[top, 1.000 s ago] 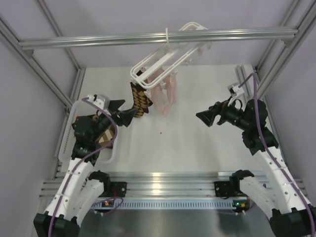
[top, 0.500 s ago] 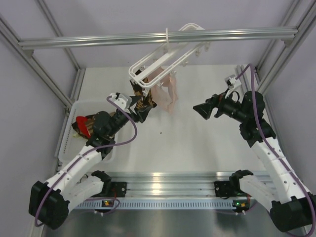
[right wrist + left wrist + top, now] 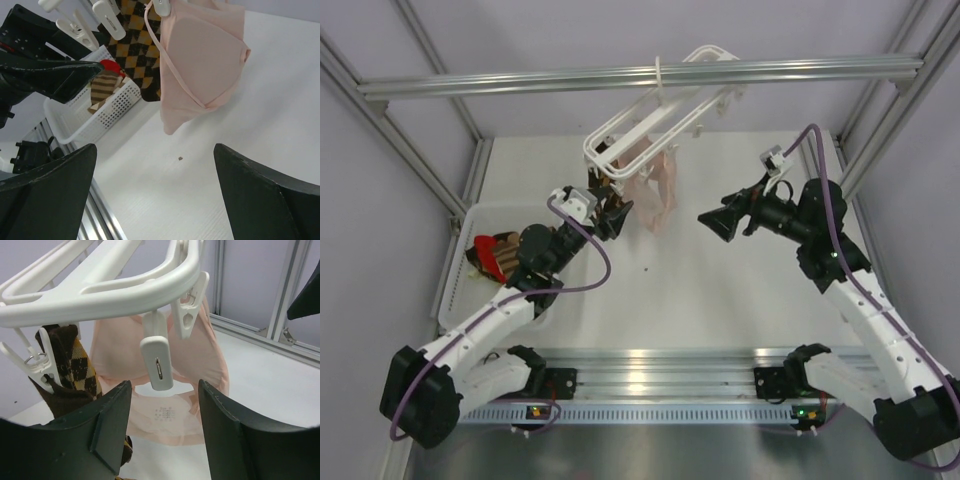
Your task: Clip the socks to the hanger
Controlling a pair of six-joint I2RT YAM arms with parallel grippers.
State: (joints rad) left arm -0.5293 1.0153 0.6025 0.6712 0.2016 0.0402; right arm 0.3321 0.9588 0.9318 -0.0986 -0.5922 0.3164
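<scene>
Left gripper point(image 3: 165, 390) has moved to a clip point(image 3: 157, 362) on the hanger point(image 3: 100, 290), part-open, empty; right gripper point(image 3: 155, 147) gapes empty.

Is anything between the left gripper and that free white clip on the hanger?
Nothing visible does. The clip hangs from the hanger right ahead of the open left gripper; pink fabric hangs behind it, the clipped brown sock beside it.

The white hanger point(image 3: 100, 290) hangs tilted. A brown diamond-patterned sock point(image 3: 75, 370) dangles clipped at its lower left end. A striped sock point(image 3: 102, 88) lies well left of it.
</scene>
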